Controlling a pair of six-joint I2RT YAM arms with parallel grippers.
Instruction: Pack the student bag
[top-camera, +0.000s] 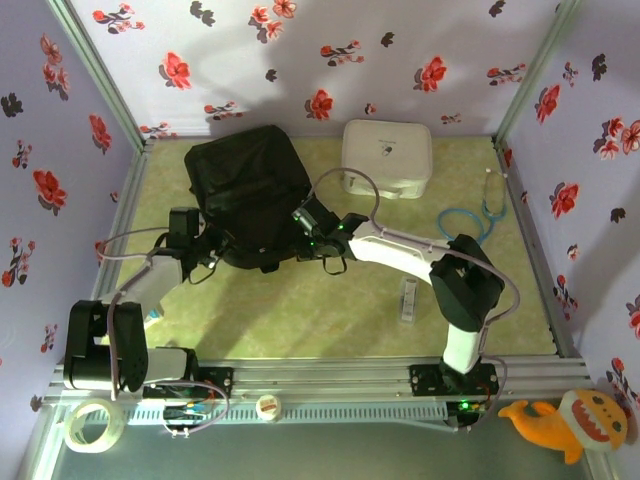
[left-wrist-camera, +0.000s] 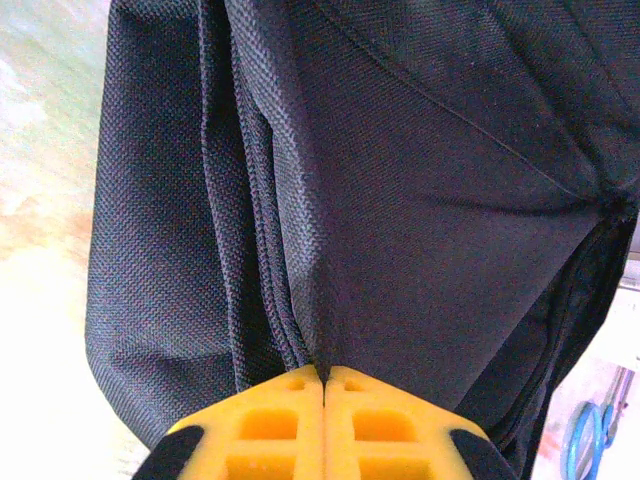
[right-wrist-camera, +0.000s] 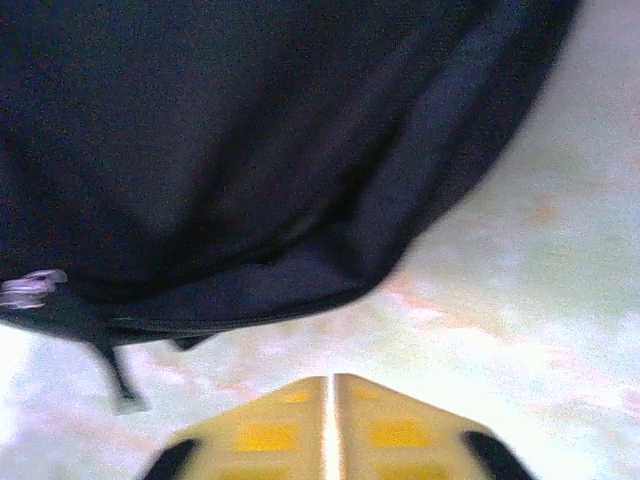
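Observation:
The student bag (top-camera: 245, 190), a large black fabric backpack, lies at the back left of the green table. My left gripper (top-camera: 207, 238) is at the bag's near-left edge. In the left wrist view the gripper (left-wrist-camera: 325, 372) is shut on a pinched fold of the bag's fabric (left-wrist-camera: 400, 200). My right gripper (top-camera: 303, 216) is at the bag's near-right edge. In the blurred right wrist view it (right-wrist-camera: 334, 378) hovers over bare table just short of the bag's rim (right-wrist-camera: 250, 130). Its jaws are parted by a thin slit with nothing between them. A metal zipper pull (right-wrist-camera: 30, 288) hangs at the left.
A white rounded zip case (top-camera: 387, 158) stands at the back right, a blue looped cord (top-camera: 470, 215) beside it. A small white item (top-camera: 408, 300) lies near the right arm. Tape rolls (top-camera: 92, 424) and an orange plush toy (top-camera: 570, 420) sit off the front rail. Floral walls enclose the table.

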